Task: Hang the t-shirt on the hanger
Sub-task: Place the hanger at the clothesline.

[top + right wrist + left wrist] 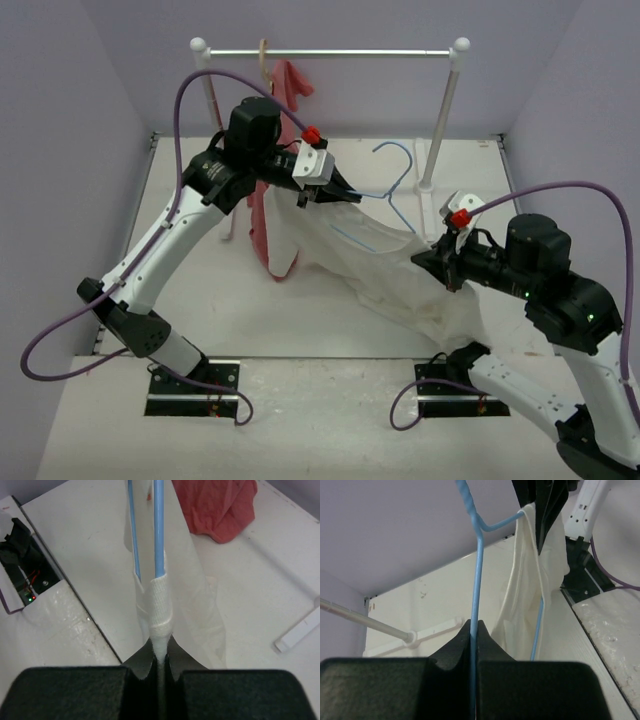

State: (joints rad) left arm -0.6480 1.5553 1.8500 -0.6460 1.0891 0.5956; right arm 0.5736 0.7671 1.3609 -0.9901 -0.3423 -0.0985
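Left gripper [474, 626]: jaws fully closed on the hanger [478, 570] wire, holding it raised above the far middle of the table [330, 320], hook toward the far edge.

T-shirt [385, 275]: draped over the hanger's shoulder and stretched in the air from the left gripper down to the right gripper. Its lower folds sag toward the near right corner.

Right gripper [160, 647]: jaws fully closed on a rolled edge of the t-shirt where the wire enters the cloth. Whether the wire itself is also clamped cannot be told.

Hazards:
- Spreading the arms further loads the taut cloth. The thin wire may twist or slip out of the left jaws.
- Releasing the right grip early may let the edge slide back off the wire.
- Sagging cloth may drag on the table or snag the right arm.
- Red garment [220, 505] lies near and may catch.
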